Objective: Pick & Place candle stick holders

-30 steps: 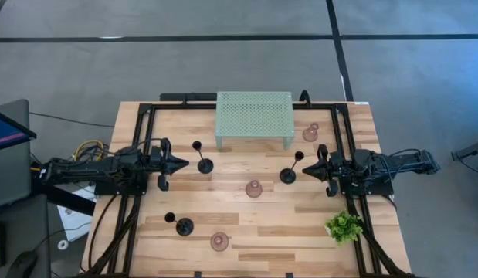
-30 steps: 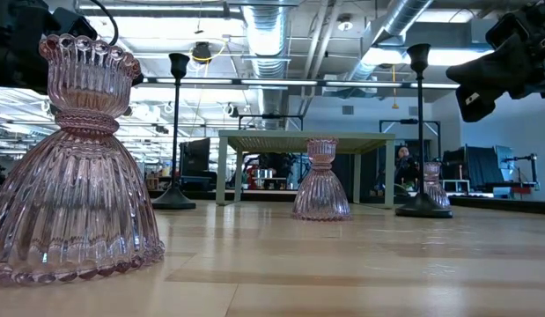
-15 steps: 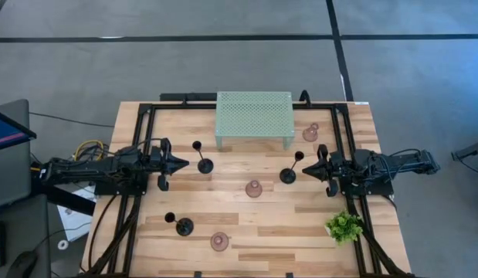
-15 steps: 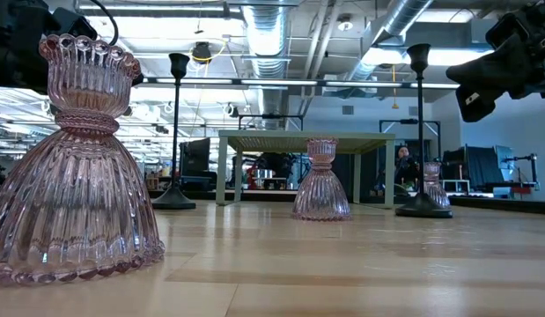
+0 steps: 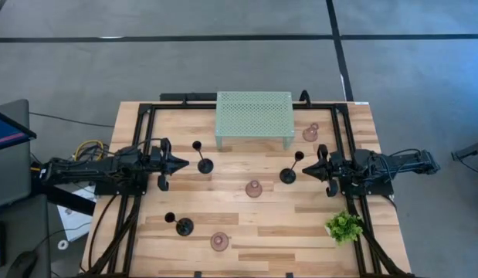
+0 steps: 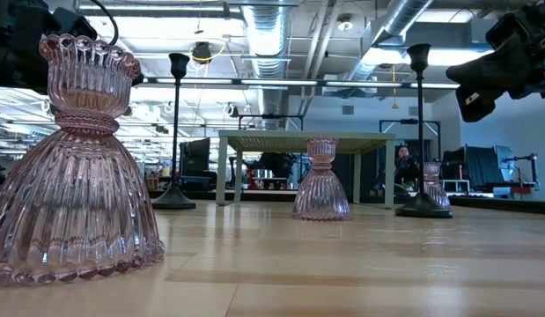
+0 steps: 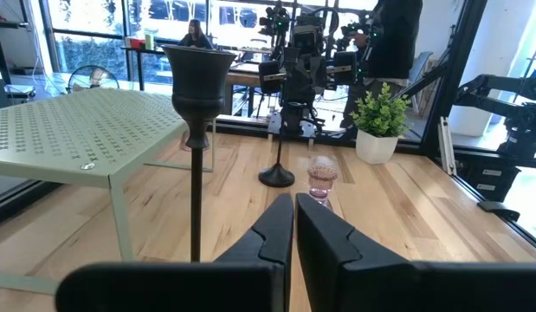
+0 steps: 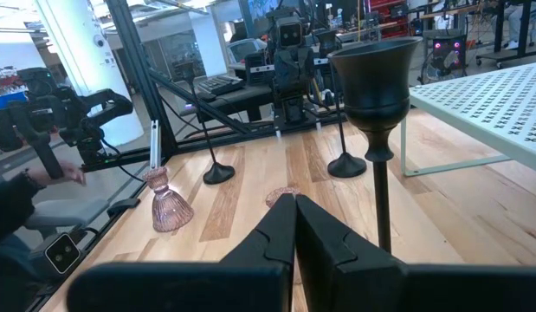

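Observation:
Three black candle stick holders stand on their round bases: one (image 5: 204,164) just ahead of my left gripper (image 5: 183,163), one (image 5: 288,175) just ahead of my right gripper (image 5: 306,169), one (image 5: 183,225) near the front left. Three pink glass holders stand at mid-table (image 5: 254,188), at the front (image 5: 219,242) and beside the shelf's right leg (image 5: 310,133). Both grippers are shut and empty, level above the table, pointing inward. In the wrist views a black stem (image 7: 196,130) stands close by the left fingers and by the right fingers (image 8: 377,130), untouched.
The mint-green mesh shelf (image 5: 254,116) stands at the far middle of the table. A small green plant (image 5: 344,226) sits at the front right, near my right arm. Black frame rails run along both table sides. A person's hand (image 8: 73,173) shows beyond the table.

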Robot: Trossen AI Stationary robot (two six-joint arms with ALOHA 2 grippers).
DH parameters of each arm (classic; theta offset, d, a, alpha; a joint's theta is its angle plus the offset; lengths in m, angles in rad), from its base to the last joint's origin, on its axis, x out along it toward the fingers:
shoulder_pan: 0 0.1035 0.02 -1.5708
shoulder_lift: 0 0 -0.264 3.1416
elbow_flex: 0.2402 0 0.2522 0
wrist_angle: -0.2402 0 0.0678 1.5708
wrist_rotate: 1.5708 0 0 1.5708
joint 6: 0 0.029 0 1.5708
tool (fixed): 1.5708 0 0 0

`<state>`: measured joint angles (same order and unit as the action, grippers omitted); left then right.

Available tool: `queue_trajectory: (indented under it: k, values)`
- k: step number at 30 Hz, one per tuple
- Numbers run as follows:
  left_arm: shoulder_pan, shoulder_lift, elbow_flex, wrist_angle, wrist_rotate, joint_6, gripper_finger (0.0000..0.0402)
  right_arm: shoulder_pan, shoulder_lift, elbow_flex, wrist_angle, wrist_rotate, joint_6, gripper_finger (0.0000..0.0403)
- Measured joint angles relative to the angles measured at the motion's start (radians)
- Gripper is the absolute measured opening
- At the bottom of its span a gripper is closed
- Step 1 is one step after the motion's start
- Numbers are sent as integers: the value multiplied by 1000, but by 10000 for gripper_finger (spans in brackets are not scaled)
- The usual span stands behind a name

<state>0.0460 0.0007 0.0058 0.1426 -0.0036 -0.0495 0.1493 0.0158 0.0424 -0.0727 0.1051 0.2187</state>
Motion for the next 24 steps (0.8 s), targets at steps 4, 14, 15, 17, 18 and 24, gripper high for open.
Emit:
queue_trajectory:
  k: [4, 14, 15, 17, 18, 24]
  values:
    - [0, 0, 0, 0, 0, 0, 17, 0, 0, 0, 0, 0, 0, 0]
    - [0, 0, 0, 0, 0, 0, 17, 0, 0, 0, 0, 0, 0, 0]
    - [0, 0, 0, 0, 0, 0, 17, 0, 0, 0, 0, 0, 0, 0]
    - [0, 0, 0, 0, 0, 0, 17, 0, 0, -1, 7, 0, 6, 0]
    - [0, 0, 0, 0, 0, 0, 17, 0, 0, -2, 18, 1, 16, 0]
    - [0, 0, 0, 0, 0, 0, 17, 0, 0, -4, 48, 1, 18, 0]
